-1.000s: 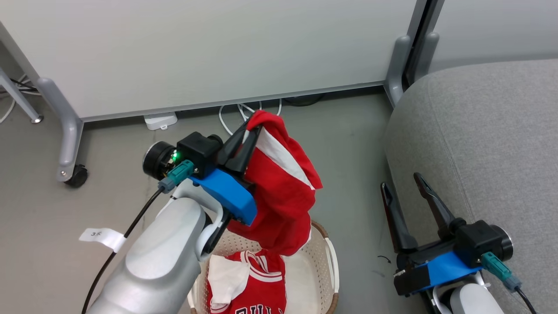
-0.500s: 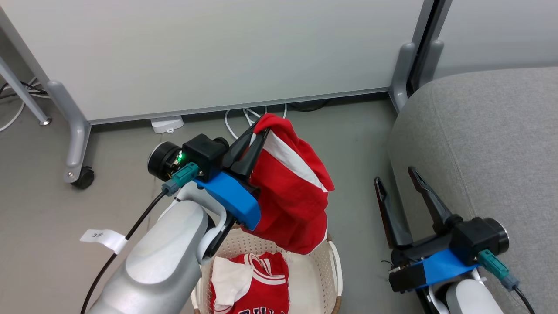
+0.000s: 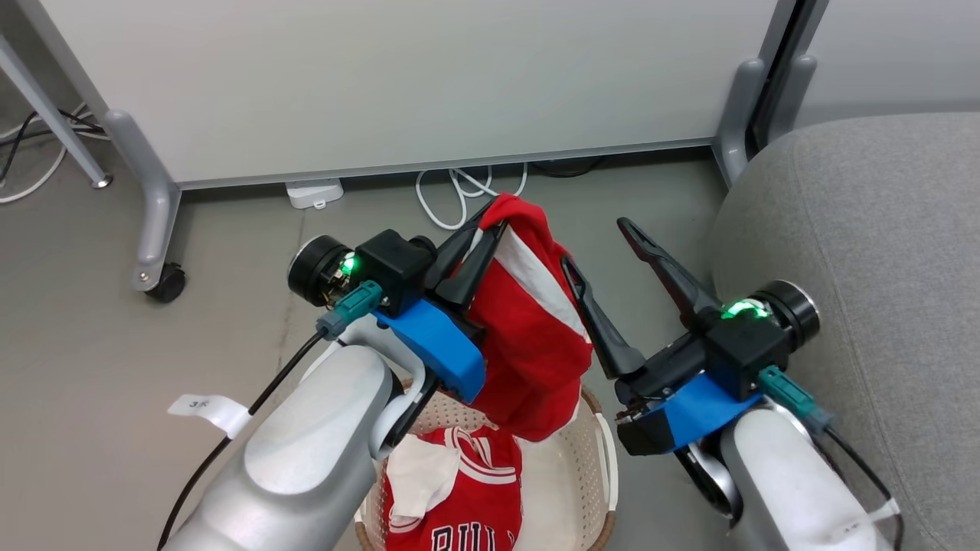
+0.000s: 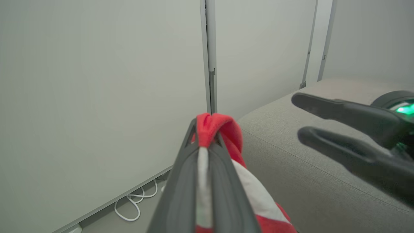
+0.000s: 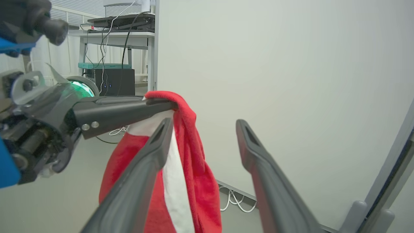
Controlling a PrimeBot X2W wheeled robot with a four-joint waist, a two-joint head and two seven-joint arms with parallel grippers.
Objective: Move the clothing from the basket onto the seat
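Observation:
My left gripper is shut on the top fold of the plain red garment with a white stripe, which hangs above the basket. The wrist views show this garment pinched between the left fingers and draped below them. A red jersey with black lettering lies in the basket. My right gripper is open just right of the hanging garment, its left finger close against the cloth. The grey seat is to the right.
A white partition panel on grey wheeled feet stands behind, with white cables on the floor under it. A second panel foot stands by the seat's corner. Grey floor stretches to the left.
My right arm has risen and swung left, from beside the seat to right next to the hanging garment. The left gripper still holds the garment. The head camera has shifted a little.

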